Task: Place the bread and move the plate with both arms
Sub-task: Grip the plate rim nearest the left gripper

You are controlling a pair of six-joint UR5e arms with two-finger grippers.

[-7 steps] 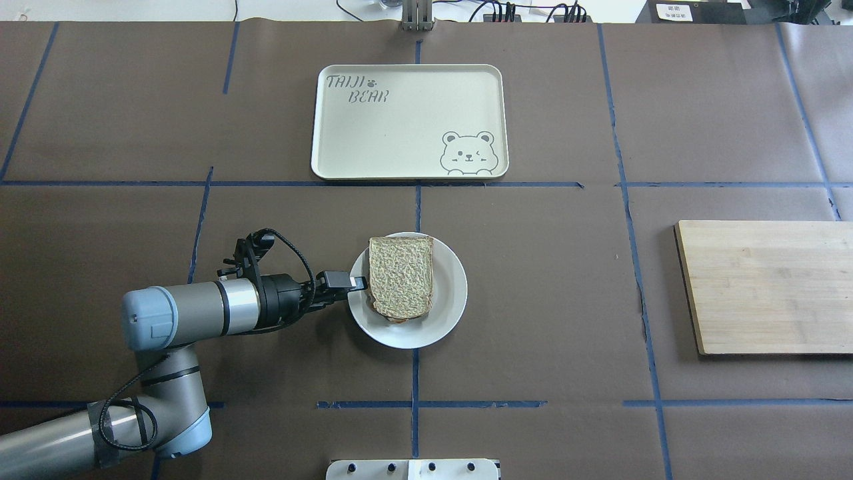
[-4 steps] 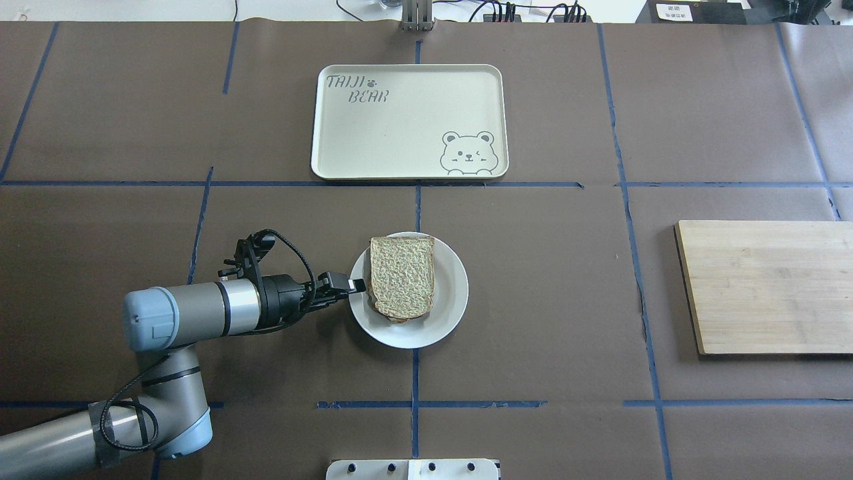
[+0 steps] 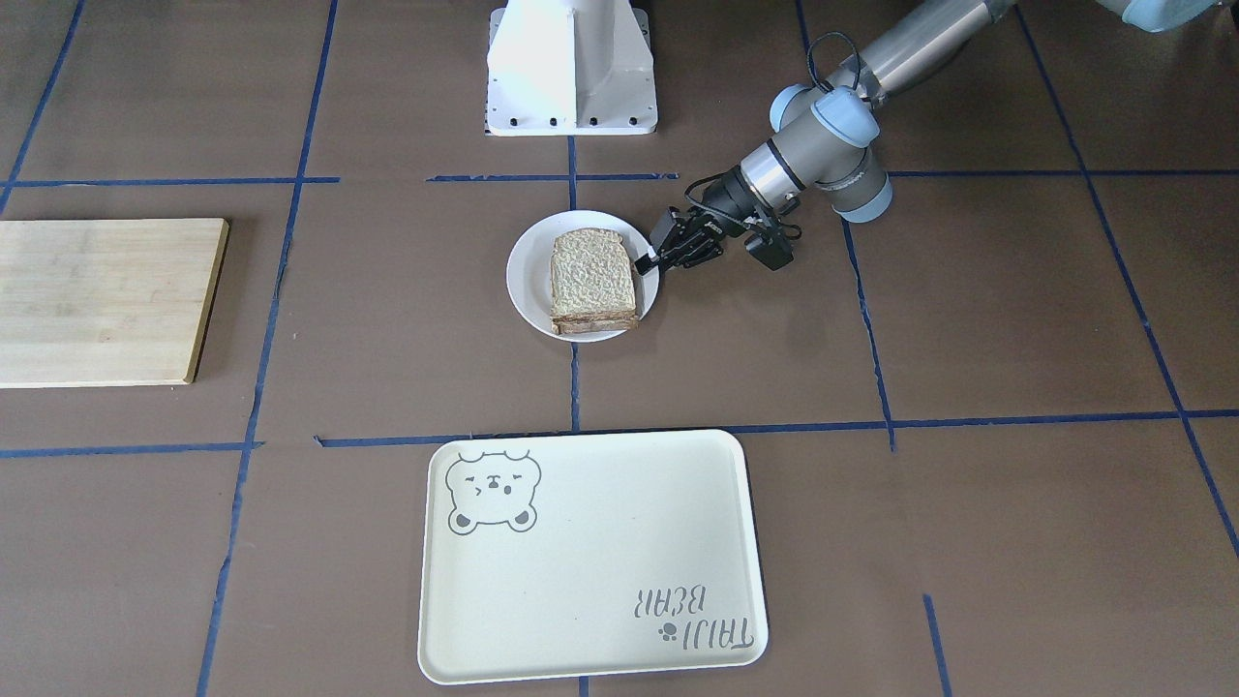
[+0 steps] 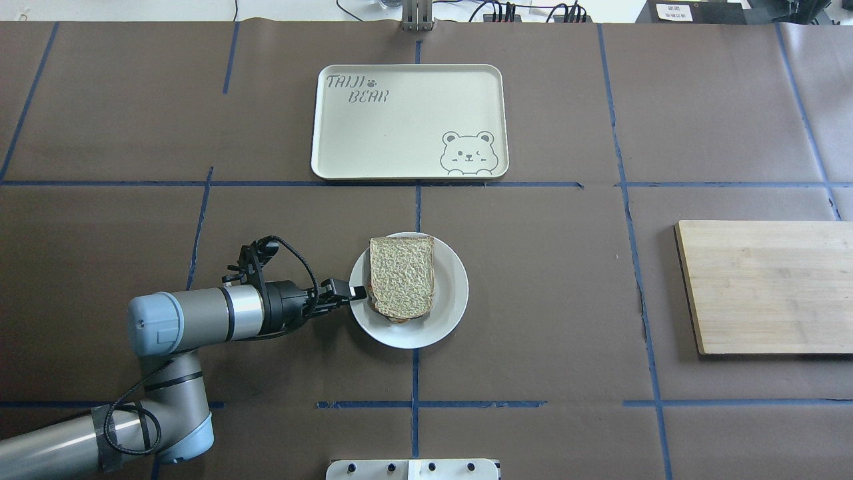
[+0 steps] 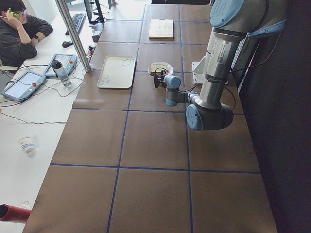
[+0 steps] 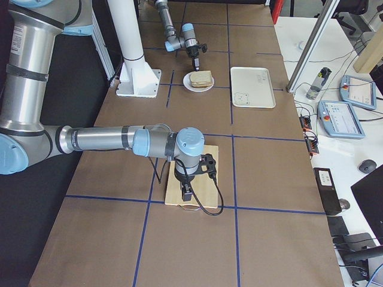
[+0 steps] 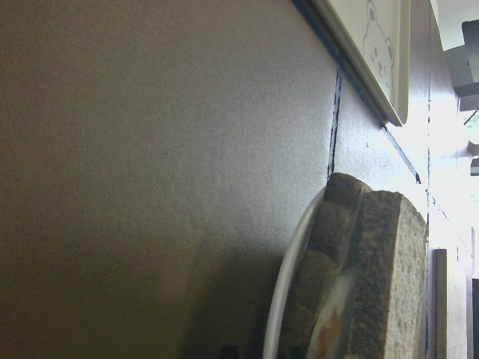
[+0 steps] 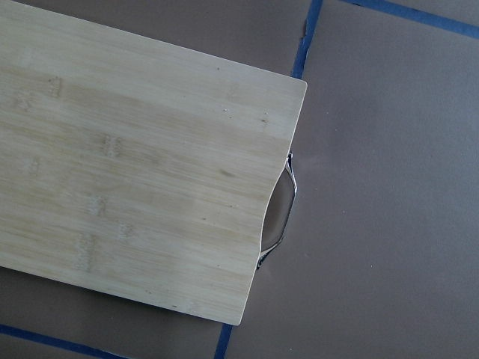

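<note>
Left tool [image 4: 358, 291] poised at the plate [image 4: 450, 307] rim, clenched or released cannot tell; looks halfway, with bread [image 4: 402, 277] already laid, plate move left to do.

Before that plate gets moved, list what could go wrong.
1. The left gripper is at just one edge of the plate; lifted from there, the plate may tip and the stacked bread slide off.
2. The bread sits off centre, reaching nearly to the rim on one side, so a small jolt could push it over.
3. The right gripper hangs far off over the cutting board, so nothing supports the plate's other side.
</note>
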